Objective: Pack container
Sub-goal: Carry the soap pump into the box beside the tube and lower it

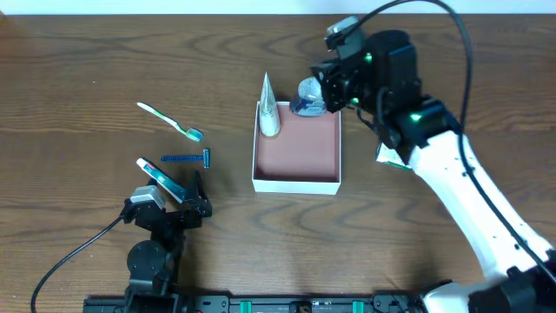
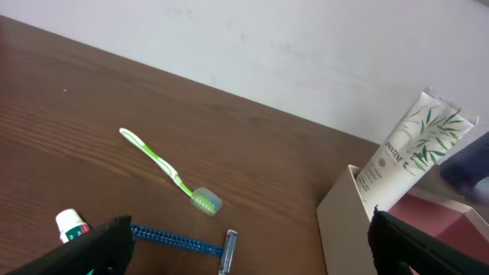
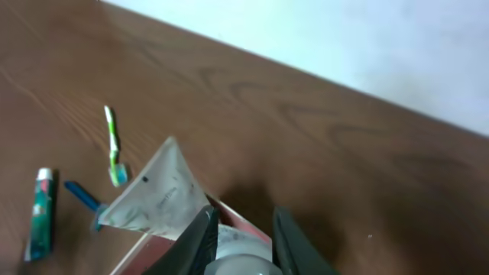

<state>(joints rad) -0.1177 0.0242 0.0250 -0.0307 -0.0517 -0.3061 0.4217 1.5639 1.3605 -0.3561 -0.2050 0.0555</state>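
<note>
Tabletop (image 1: 87, 69): dark brown wood, carrying everything below.
Toothbrush (image 1: 169, 121): green and white, lying flat at an angle on the left side, bristle end toward the razor.
Toothpaste tube (image 1: 159, 176): small, green and white with a red band, lying just beside the left fingers on their outer side.
Razor (image 1: 186, 159): blue handle and pale head, flat on the wood between the toothbrush and the left arm, apart from both.
Left fingers (image 2: 99, 248): spread wide apart and holding nothing, low over the tabletop with the razor in front of the gap.
White tube (image 1: 269, 109): a pale tube printed with green leaves, leaning in the far-left corner of the container, its flat crimped end sticking up above the wall.
Container (image 1: 295, 183): square shallow box with white walls and a pinkish-brown floor, resting right of centre, its floor bare apart from the tube's corner.
Right fingers (image 3: 200, 229): clamped on a small rounded item (image 1: 308, 94), pale with some blue, at the container's far wall.
Carton (image 1: 388, 157): green and white, mostly hidden under the right arm, right of the container.
</note>
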